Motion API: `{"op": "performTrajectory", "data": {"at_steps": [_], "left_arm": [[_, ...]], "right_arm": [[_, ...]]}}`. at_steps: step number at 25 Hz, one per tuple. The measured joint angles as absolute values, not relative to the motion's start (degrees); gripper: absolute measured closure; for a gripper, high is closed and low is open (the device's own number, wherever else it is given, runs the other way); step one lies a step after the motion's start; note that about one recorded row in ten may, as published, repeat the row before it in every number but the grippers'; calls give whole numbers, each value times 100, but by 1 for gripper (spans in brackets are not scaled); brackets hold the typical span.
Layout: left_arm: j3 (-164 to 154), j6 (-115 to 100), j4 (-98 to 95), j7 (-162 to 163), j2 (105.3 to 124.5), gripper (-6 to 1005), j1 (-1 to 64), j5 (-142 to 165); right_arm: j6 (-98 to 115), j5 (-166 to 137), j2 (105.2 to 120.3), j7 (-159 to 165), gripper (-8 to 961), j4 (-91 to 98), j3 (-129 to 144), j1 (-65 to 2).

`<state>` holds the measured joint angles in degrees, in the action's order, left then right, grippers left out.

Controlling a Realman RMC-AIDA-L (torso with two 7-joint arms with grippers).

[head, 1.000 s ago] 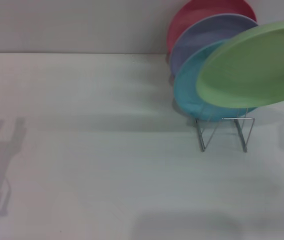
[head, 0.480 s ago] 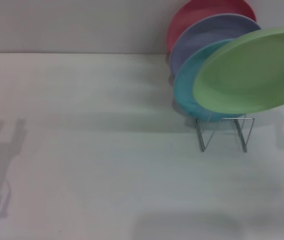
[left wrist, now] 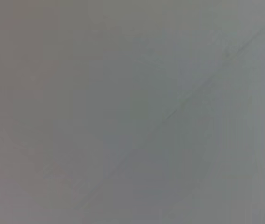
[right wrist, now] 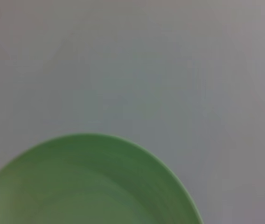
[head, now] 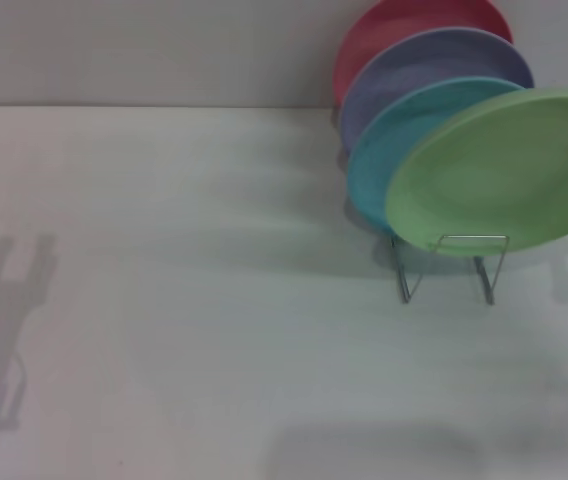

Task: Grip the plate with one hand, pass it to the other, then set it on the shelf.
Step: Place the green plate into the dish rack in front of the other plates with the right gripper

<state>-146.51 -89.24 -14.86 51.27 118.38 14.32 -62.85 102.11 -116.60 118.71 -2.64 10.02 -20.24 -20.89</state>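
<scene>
- Three plates, red, lavender and turquoise, already stand in the wire rack [head: 451, 265] on the desk [head: 184, 300].
- My light green plate [head: 499, 170] tilts behind the rack's front loop, not yet slotted.
- My fingers are out of view; the right ones grip the plate.

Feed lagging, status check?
Neither gripper in view. Light green plastic plate tilted at silver wire rack's front loop. Turquoise plate close behind.
</scene>
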Motion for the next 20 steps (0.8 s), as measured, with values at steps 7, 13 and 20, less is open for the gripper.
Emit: {"op": "performTrajectory", "data": {"at_steps": [7, 13, 20], "left_arm": [[-14651, -8924, -1486, 5144, 11835, 215, 1438, -6229], [-14651, -8922, -1480, 5235, 11821, 215, 1442, -6222], [-14651, -8921, -1467, 5279, 11813, 215, 1449, -6222]], "right_arm": [[10030, -11744, 11882, -264, 938, 948, -1959, -2073], [9826, -11823, 11891, -267, 938, 895, -1957, -2032], [9619, -11830, 11892, -272, 937, 874, -1961, -2021]]}}
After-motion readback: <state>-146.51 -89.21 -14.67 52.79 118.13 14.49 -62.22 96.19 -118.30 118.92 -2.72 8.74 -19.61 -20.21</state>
